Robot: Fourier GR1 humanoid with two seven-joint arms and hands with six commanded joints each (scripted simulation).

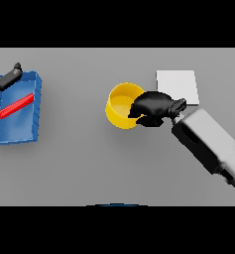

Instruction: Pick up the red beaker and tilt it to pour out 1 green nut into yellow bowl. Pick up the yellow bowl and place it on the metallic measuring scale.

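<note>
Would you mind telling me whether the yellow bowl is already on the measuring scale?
Not yet. The yellow bowl sits upright on the grey table, left of the scale, with the right robot hand at its rim.

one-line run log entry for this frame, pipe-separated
phase: bowl grasp | right hand: curled on yellow bowl rim, bowl on table | scale: bare, right of bowl | left hand: over blue tray, red item inside
</note>
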